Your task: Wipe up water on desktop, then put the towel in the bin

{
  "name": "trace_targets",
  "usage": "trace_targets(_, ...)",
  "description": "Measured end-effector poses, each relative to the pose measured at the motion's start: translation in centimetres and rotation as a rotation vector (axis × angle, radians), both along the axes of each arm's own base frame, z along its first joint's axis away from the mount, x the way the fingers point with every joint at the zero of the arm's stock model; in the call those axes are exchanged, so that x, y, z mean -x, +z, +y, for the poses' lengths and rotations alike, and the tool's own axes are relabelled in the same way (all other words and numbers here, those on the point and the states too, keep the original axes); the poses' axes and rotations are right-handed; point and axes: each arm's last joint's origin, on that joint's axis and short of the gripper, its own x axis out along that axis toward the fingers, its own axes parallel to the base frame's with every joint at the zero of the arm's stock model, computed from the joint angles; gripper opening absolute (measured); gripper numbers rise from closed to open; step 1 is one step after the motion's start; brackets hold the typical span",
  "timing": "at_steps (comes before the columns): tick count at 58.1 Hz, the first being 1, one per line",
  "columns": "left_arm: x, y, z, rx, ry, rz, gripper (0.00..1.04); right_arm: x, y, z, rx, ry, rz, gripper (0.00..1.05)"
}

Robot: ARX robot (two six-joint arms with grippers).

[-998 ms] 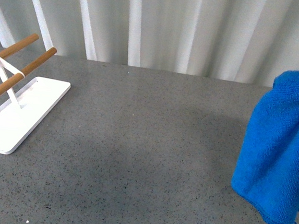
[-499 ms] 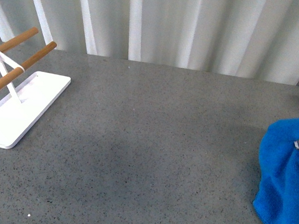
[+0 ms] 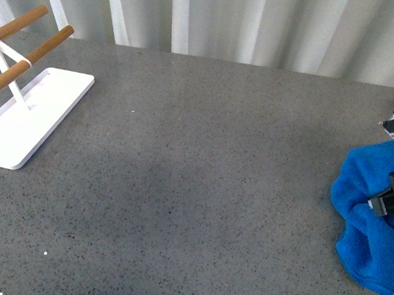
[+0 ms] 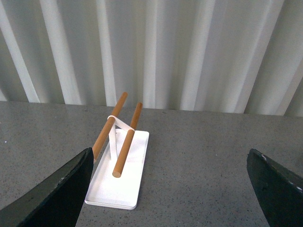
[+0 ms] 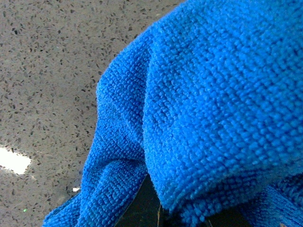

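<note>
**So: towel down on desktop, wiping barely begun, bin step untouched**

My right gripper (image 3: 389,164) has its fingers closed on a bunched fold of the towel (image 3: 368,245). The rest of the cloth slumps below the gripper and lies on the desktop (image 3: 200,189). In the right wrist view the towel (image 5: 213,94) fills the picture and drapes over one finger.

My left gripper (image 4: 169,189) is spread wide with nothing between its fingers, and it hangs above the desktop.

Progress, as I judge it: the towel is grasped and in contact with the surface, but most of the wiping is left. No bin shows in any view, so the drop-off is all to come. I can't pick out clear water. A darker patch (image 3: 157,206), well off to the right gripper's left, could be damp or could be shadow.

Materials:
- **Towel:** bright blue microfibre, nubbly loops, soft rounded folds.
- **Desktop:** flat, dark grey, stone-like, with fine black and white flecks.
- **Rack:** straight ahead of the left gripper, a smooth white rectangular rack base (image 4: 118,189) carrying two round wooden rods (image 4: 128,137).
</note>
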Motion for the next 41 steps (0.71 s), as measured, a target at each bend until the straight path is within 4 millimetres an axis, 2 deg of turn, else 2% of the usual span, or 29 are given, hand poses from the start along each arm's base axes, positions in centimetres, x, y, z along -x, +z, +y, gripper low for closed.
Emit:
trace_targets(20, 0.0, 0.0, 0.0, 0.0, 0.0, 0.0, 0.98, -0.6, -1.6, -3.9, -0.014, -0.052, 0.012, 0.05)
trace_targets(31, 0.0, 0.0, 0.0, 0.0, 0.0, 0.0, 0.98, -2.8, -1.8, -5.0, 0.027, -0.064, -0.015, 0.05)
trace_targets(41, 0.0, 0.0, 0.0, 0.0, 0.0, 0.0, 0.98, -5.5, -1.7, -5.0, 0.091, -0.076, -0.062, 0.05)
